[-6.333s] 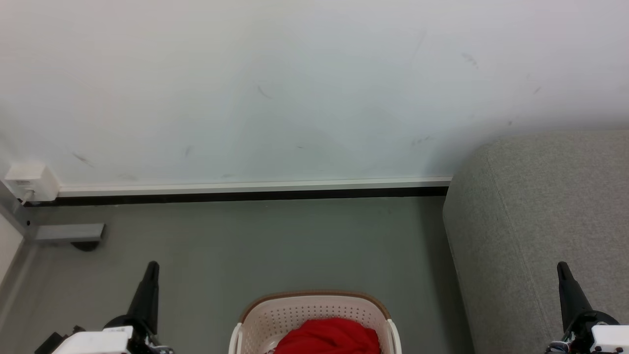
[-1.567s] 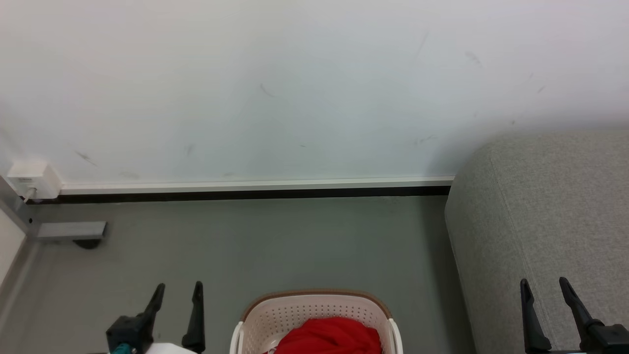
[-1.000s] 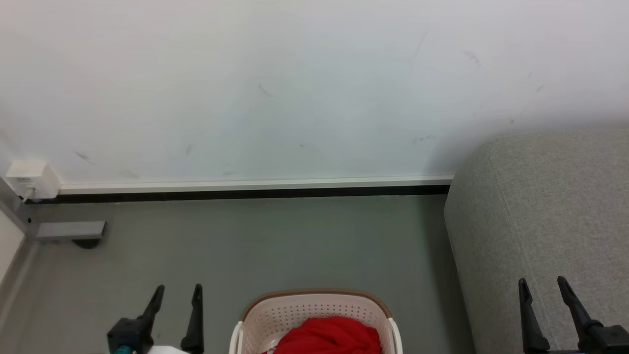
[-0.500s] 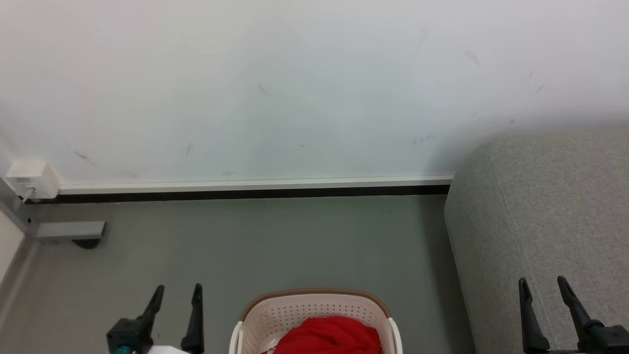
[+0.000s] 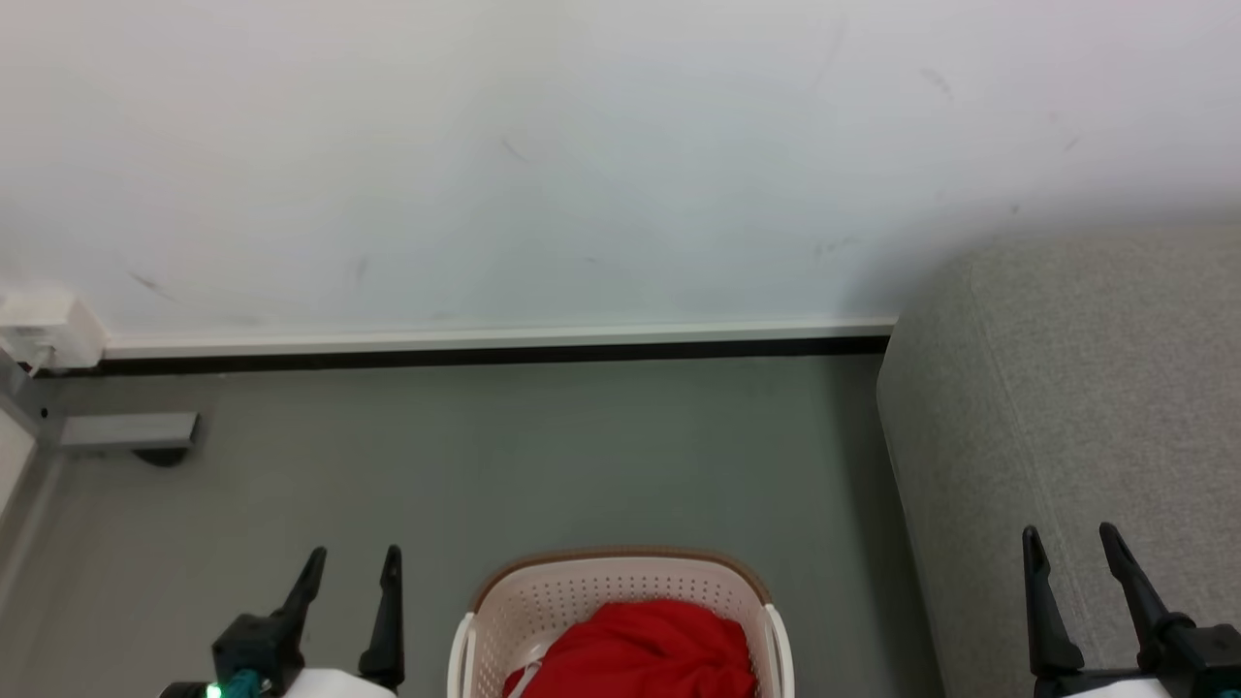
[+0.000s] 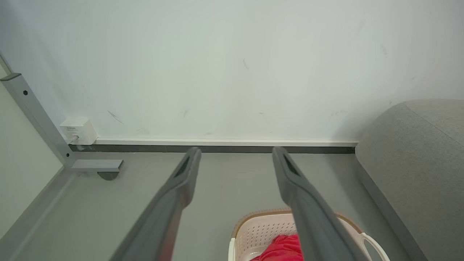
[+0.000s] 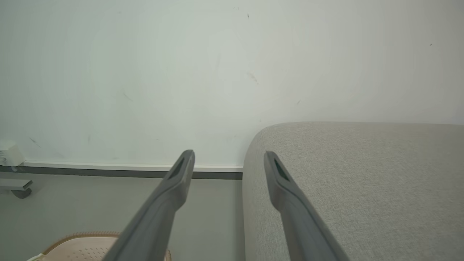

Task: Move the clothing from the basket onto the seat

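The red clothing (image 5: 635, 654) lies bunched inside the cream basket (image 5: 620, 582) at the bottom centre of the head view, with a bit of white showing at its left edge. The basket (image 6: 261, 232) and clothing (image 6: 281, 248) also appear low in the left wrist view. The grey seat (image 5: 1086, 407) fills the right side, reaching the wall. My left gripper (image 5: 354, 560) stands open over the floor, left of the basket. My right gripper (image 5: 1069, 538) is open above the seat's near left edge. Both hold nothing.
A white wall with a dark skirting strip (image 5: 485, 351) runs behind the grey floor. A white socket box (image 5: 44, 325) and a grey metal foot (image 5: 126, 431) of a frame sit at the far left. The basket's rim (image 7: 78, 237) peeks into the right wrist view.
The head camera has tilted slightly down, so everything sits higher in the picture and more of the basket shows. Since 6.3 s ago, both grippers have turned so that two spread fingers show.
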You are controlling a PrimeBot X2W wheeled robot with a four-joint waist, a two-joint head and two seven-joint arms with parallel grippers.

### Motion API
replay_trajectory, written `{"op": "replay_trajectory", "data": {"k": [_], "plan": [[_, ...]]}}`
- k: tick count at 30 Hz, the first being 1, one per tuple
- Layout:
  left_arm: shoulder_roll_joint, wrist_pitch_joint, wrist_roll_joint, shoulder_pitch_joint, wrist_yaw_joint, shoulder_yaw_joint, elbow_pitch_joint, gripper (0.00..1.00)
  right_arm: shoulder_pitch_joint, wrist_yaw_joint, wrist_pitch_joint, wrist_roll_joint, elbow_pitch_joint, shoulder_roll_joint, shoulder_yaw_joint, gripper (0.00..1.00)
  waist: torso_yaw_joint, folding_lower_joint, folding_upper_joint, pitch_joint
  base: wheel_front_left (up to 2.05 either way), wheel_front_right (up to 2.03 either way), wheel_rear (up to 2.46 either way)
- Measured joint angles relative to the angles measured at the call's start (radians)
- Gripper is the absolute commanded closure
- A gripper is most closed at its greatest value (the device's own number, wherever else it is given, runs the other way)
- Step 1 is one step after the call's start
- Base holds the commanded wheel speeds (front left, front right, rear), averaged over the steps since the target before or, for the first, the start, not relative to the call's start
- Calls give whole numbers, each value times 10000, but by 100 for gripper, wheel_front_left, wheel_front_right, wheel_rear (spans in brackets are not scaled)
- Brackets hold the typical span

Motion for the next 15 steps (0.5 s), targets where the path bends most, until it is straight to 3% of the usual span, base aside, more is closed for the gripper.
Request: {"op": "replay_trajectory", "data": {"k": [15], "plan": [[29, 0, 466, -1633, -481, -999, 299, 0, -1138, 0, -2, 228, -535, 0, 288, 0, -134, 1, 0, 1859, 0, 0, 0]]}}
